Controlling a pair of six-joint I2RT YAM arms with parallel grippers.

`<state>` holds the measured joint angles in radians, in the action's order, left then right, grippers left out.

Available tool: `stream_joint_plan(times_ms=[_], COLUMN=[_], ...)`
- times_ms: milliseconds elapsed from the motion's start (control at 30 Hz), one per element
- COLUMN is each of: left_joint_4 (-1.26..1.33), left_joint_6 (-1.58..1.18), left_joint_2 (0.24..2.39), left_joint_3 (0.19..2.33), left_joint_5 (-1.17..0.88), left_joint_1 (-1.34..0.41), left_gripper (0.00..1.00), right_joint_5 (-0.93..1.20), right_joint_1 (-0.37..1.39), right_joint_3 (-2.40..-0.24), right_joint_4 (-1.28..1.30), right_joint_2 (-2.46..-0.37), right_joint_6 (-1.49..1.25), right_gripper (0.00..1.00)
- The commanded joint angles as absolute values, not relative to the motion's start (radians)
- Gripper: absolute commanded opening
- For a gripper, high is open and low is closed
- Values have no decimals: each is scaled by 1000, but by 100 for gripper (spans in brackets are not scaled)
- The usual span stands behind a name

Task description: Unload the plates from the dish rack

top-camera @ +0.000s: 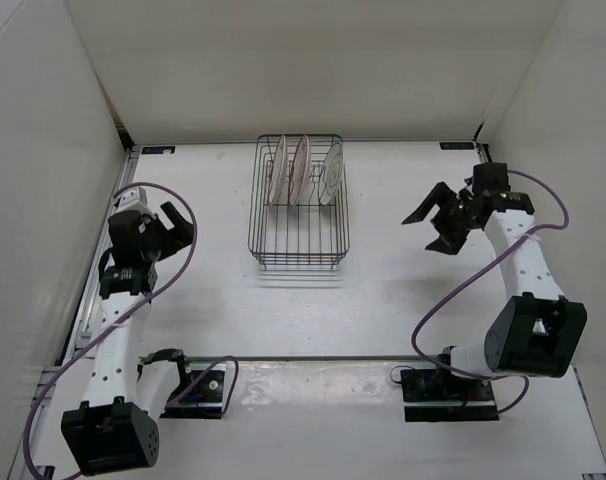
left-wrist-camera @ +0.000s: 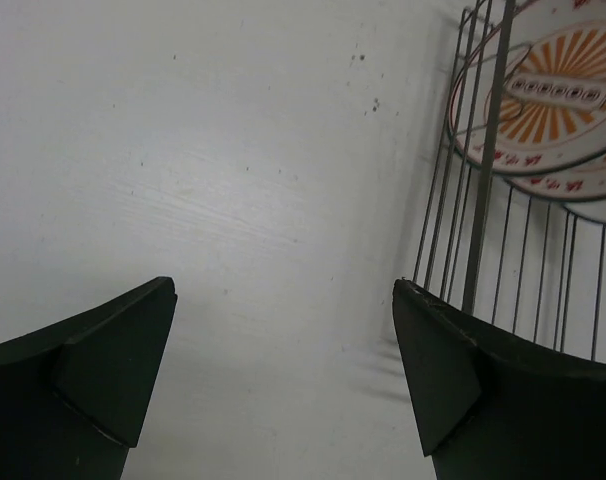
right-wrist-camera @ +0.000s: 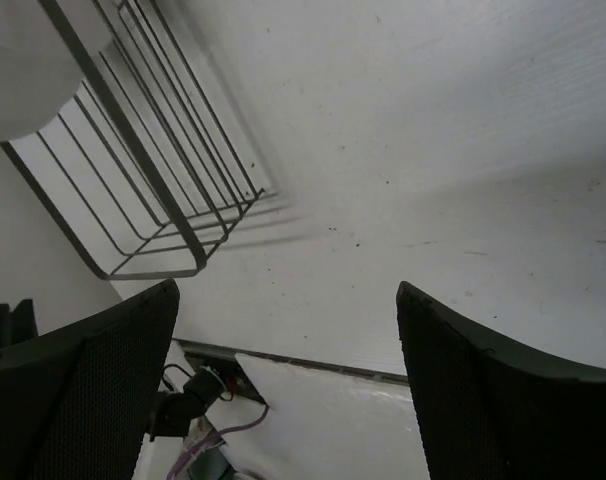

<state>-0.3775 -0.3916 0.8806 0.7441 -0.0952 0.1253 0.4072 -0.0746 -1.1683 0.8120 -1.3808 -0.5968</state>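
top external view: the dish rack (top-camera: pixel 299 205) stands on the tabletop (top-camera: pixel 383 300) at the middle of the far edge. three plates stand on edge side by side in its far end: two orange-red plates (top-camera: pixel 278 172) on the left and in the middle, and the grey-ringed plate (top-camera: pixel 331 172) on the right. the near half of the rack holds nothing. the left gripper (top-camera: pixel 179 228) hangs near the left edge, well apart from the rack, its jaws spread and holding nothing. the right gripper (top-camera: pixel 430 230) hangs toward the right edge, pointing at the rack but well apart from it, its jaws spread wide and holding nothing.

left wrist view: the left gripper (left-wrist-camera: pixel 283 370) shows two dark fingers (left-wrist-camera: pixel 103 370) set wide apart over bare tabletop (left-wrist-camera: pixel 233 150). the dish rack (left-wrist-camera: pixel 483 200) fills the right side, and behind its wires one of the orange-red plates (left-wrist-camera: pixel 553 90) shows a sunburst pattern, with the rim of another just behind it.

right wrist view: the right gripper (right-wrist-camera: pixel 288 380) also has its fingers (right-wrist-camera: pixel 493 390) spread over bare tabletop (right-wrist-camera: pixel 433 150). the dish rack (right-wrist-camera: pixel 153 170) sits at the upper left, with a pale blurred shape inside it at the corner that cannot be made out.
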Motion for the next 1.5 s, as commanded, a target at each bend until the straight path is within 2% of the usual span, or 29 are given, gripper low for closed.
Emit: stream_joint_plan(times_ms=[0,33,100,233,300,333,367,400,500,533,567,633,667,733,800,933,1100,1467], left_joint_4=[-518,-525,-557,-592,-646,-656,-673,-684,-732,-750,-762,-810,-827,-885,-922,-957,-946,-963], left_joint_6=[-284,-250,-137,-215,-253,-253,-253,-247,-236,-233,-241,-282,-297,-349,-371,-348,-363,-379], left_joint_2=[858,835,790,694,661,643,626,618,578,569,552,531,513,486,459,471,514,557], left_joint_3=[801,802,802,795,793,789,779,775,767,765,761,758,752,746,739,749,749,752], left_joint_5=[-158,-290,-377,-347,-263,-247,-230,-191,-158,-155,-141,-91,-75,-5,72,78,66,32], left_joint_1=[129,130,129,129,129,129,129,130,130,130,130,129,130,127,132,130,129,129], left_gripper=[100,100,100,100,100,100,100,100,100,100,100,100,100,100,100,100,100,100], right_joint_5=[293,129,-82,-164,-125,-82,68,95,310,322,340,344,341,312,240,161,141,-237], right_joint_1=[-84,-89,-94,-144,-181,-184,-192,-193,-170,-149,-132,-43,-17,92,148,247,322,446], right_joint_3=[-1323,-1494,-1584,-1656,-1698,-1695,-1695,-1672,-1560,-1575,-1741,-1918,-2162,-2303,-2433,-2248,-2361,-2284], right_joint_4=[932,995,1099,1090,1091,1003,971,953,627,489,485,614,649,702,719,579,659,700], right_joint_2=[-1373,-1437,-1474,-1590,-1664,-1675,-1690,-1706,-1683,-1695,-1747,-1877,-1979,-2147,-2218,-2174,-2258,-2279], right_joint_6=[-630,-723,-832,-827,-805,-778,-732,-735,-753,-806,-821,-734,-714,-658,-634,-626,-511,-342], right_gripper=[90,90,90,90,90,90,90,90,90,90,90,90,90,90,90,90,90,84])
